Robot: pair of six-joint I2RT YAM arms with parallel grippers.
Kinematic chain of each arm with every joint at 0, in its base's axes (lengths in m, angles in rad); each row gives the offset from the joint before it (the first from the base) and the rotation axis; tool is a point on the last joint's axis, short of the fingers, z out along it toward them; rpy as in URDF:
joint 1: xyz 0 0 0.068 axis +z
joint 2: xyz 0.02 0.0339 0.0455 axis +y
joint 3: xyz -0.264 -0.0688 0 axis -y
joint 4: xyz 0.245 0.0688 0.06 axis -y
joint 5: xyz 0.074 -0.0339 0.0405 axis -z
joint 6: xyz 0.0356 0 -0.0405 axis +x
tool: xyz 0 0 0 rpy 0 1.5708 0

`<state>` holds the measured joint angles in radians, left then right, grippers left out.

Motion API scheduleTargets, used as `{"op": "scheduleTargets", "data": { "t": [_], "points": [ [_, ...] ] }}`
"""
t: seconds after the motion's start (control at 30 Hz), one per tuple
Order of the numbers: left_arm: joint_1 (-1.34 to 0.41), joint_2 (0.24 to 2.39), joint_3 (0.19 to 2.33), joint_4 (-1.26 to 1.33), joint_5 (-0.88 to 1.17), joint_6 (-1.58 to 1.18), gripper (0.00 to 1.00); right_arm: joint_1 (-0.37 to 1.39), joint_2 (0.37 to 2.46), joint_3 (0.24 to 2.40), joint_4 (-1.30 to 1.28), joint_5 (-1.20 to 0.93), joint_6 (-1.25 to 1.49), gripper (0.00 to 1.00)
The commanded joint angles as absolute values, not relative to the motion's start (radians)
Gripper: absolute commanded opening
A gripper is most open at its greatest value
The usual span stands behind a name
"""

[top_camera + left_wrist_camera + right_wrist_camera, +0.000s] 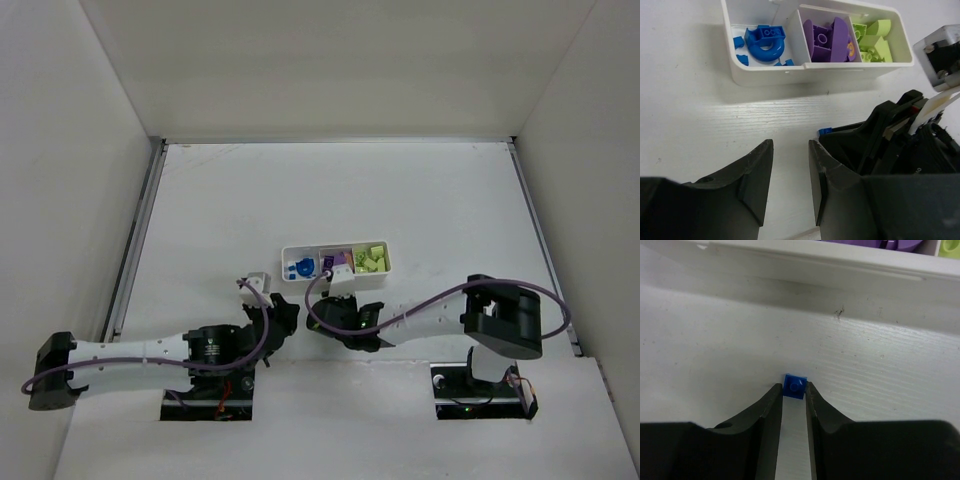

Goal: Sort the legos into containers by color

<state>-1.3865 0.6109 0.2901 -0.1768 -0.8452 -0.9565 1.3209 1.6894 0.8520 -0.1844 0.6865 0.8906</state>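
Tray overhead lies at twelve o'clock from the tip of my right arm. Left wrist: left claw gapes empty, blue compartment at eleven. Right wrist: right claw nips only the near edge of the tiny blue brick on the table, so lifting may squirt it loose.

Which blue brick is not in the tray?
The tiny blue brick pinched in the right pincer; the other blue bricks lie in the left compartment of the tray.

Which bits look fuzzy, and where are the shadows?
Left wrist view: the tray throws a soft shadow on the table before it; the black fingers near the lens look fuzzy. Right wrist view: the little blue brick is sharp, the tray wall behind lies shaded. Top view: soft, even light.
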Motion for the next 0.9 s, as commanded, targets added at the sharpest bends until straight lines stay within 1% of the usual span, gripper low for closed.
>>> {"op": "scheduleTargets", "data": {
  "t": [0.0,0.07,0.13,0.2,0.27,0.33,0.47,0.6,0.7,0.77,0.8,0.87],
  "points": [
    [-1.383,0.604,0.268,-0.183,-0.871,-0.968,0.32,1.311,1.709,0.858,-0.130,0.715,0.893,0.27],
    [-1.390,0.615,0.264,-0.183,-0.865,-0.968,0.33,1.314,1.691,0.844,-0.118,0.741,0.890,0.23],
    [-1.401,0.632,0.261,-0.183,-0.856,-0.962,0.35,1.317,1.645,0.835,-0.133,0.768,0.887,0.22],
    [-1.412,0.655,0.259,-0.183,-0.833,-0.954,0.42,1.331,1.577,0.825,-0.161,0.790,0.885,0.22],
    [-1.427,0.676,0.259,-0.184,-0.801,-0.953,0.46,1.332,1.501,0.824,-0.173,0.787,0.861,0.22],
    [-1.447,0.692,0.261,-0.184,-0.782,-0.959,0.47,1.328,1.464,0.839,-0.141,0.767,0.798,0.22],
    [-1.489,0.733,0.273,-0.164,-0.773,-0.953,0.48,1.260,1.480,0.896,-0.010,0.688,0.649,0.23],
    [-1.504,0.808,0.290,-0.120,-0.767,-0.940,0.49,1.177,1.548,0.969,0.057,0.600,0.585,0.23],
    [-1.509,0.873,0.301,-0.057,-0.746,-0.936,0.49,1.147,1.601,1.021,0.084,0.549,0.554,0.23],
    [-1.510,0.922,0.310,-0.012,-0.730,-0.931,0.49,1.119,1.637,1.051,0.100,0.526,0.537,0.26],
    [-1.509,0.949,0.316,0.006,-0.726,-0.927,0.49,1.108,1.647,1.060,0.106,0.520,0.535,0.31],
    [-1.510,1.008,0.334,0.037,-0.724,-0.916,0.49,1.087,1.660,1.072,0.120,0.496,0.534,0.37]
  ]
}}
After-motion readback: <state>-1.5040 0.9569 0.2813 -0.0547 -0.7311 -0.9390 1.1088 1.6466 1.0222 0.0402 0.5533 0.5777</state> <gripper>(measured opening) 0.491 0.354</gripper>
